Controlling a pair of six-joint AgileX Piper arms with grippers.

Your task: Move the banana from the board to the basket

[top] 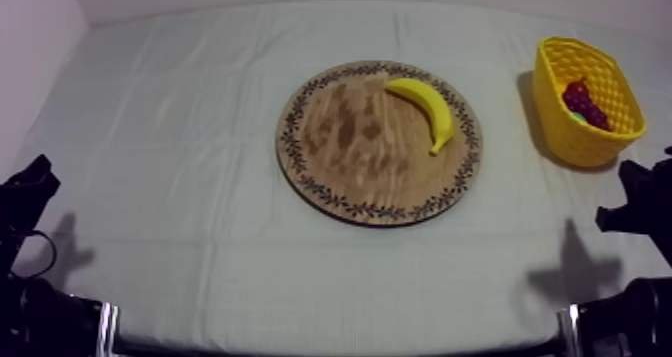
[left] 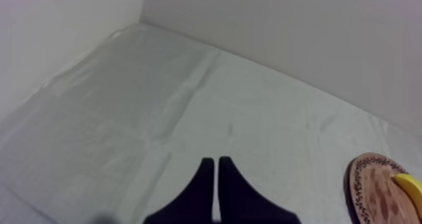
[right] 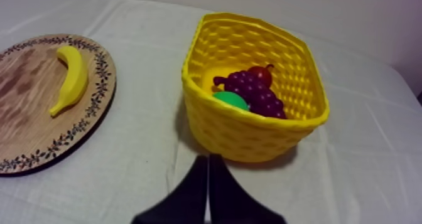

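My left gripper [left: 216,169] and right gripper [right: 208,169] are both pinched narrow, empty. The banana [top: 428,109] lies at two o'clock on the wooden board [top: 345,166]; gripped off-centre, its curve may slip out short of the yellow basket [top: 565,136].

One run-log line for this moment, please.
banana on wooden board, unpicked | yellow basket: grapes, small red fruit, green fruit | left gripper shut | right gripper shut, facing basket

A bunch of purple grapes [right: 254,91] lies with a small red fruit [right: 260,74] touching its far side and a green fruit [right: 229,101], partly hidden, just beside it. A creased grey-white cloth [top: 180,181] covers the desk [top: 330,281], which has pale walls [left: 282,38] behind it.
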